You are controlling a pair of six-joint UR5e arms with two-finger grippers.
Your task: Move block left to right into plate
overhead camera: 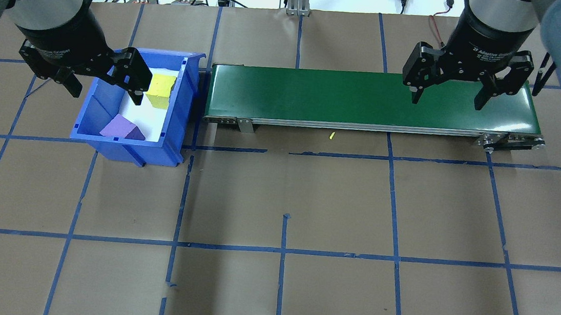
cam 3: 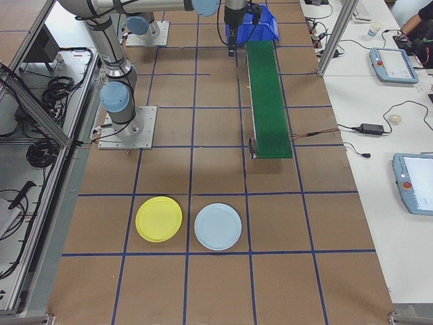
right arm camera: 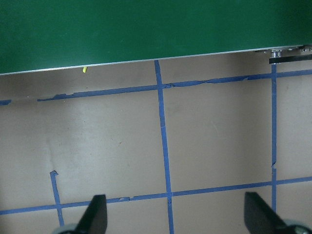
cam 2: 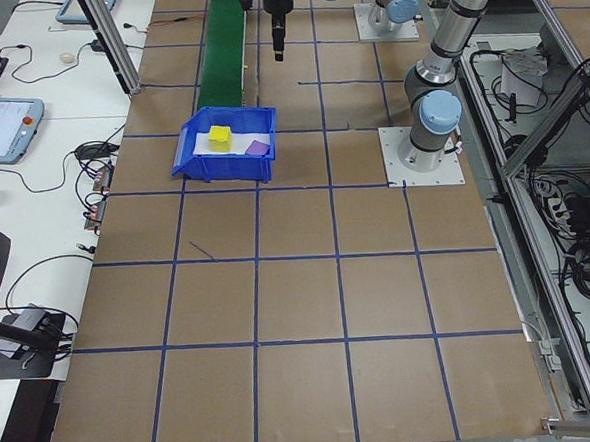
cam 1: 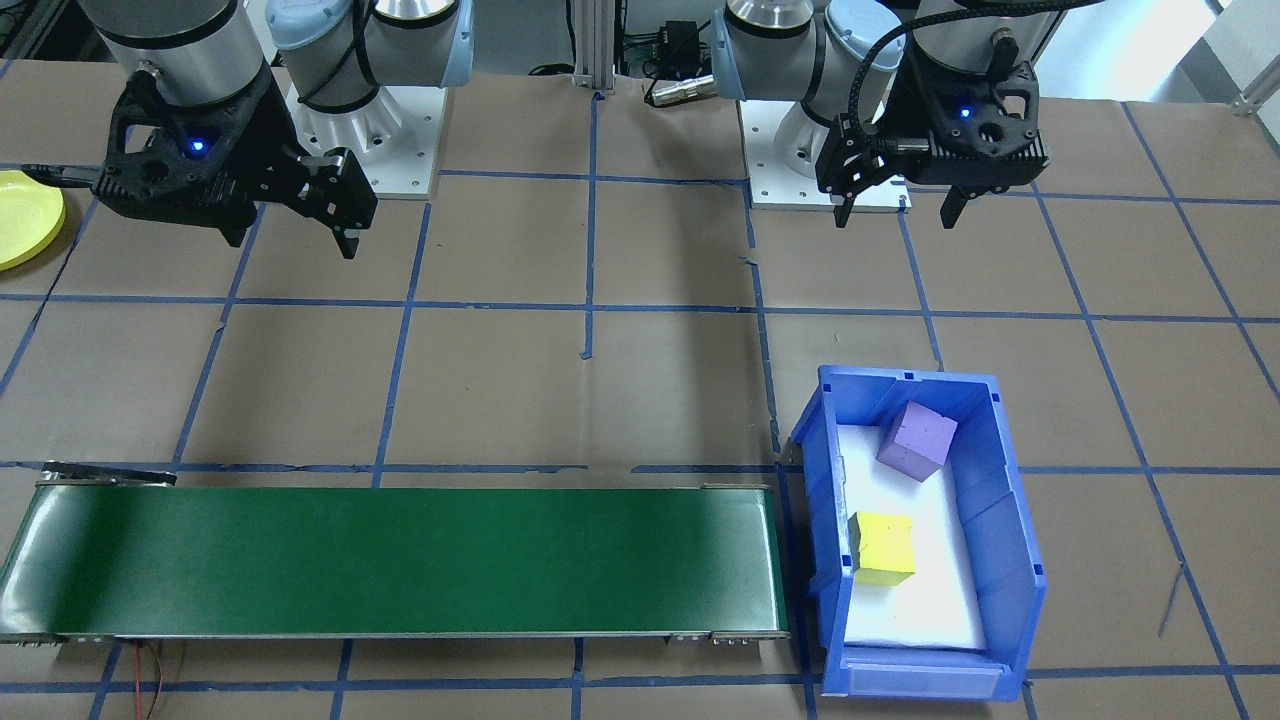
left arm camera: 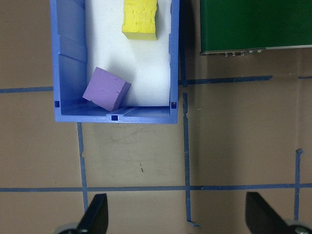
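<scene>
Resting in a ribbed blue bin [cam 1: 1010, 560]: two pitted foam cubes [cam 1: 884, 548].

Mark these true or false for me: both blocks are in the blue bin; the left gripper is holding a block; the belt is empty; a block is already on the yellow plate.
1. Both blocks are in the blue bin. True: the yellow block and purple block lie inside it.
2. The left gripper holds a block. False: it is open and empty above the bin.
3. The green belt carries nothing. True.
4. A block sits on the yellow plate. False: the plate is bare, beside a light blue plate.
5. The right gripper is shut. False: it is open.
</scene>
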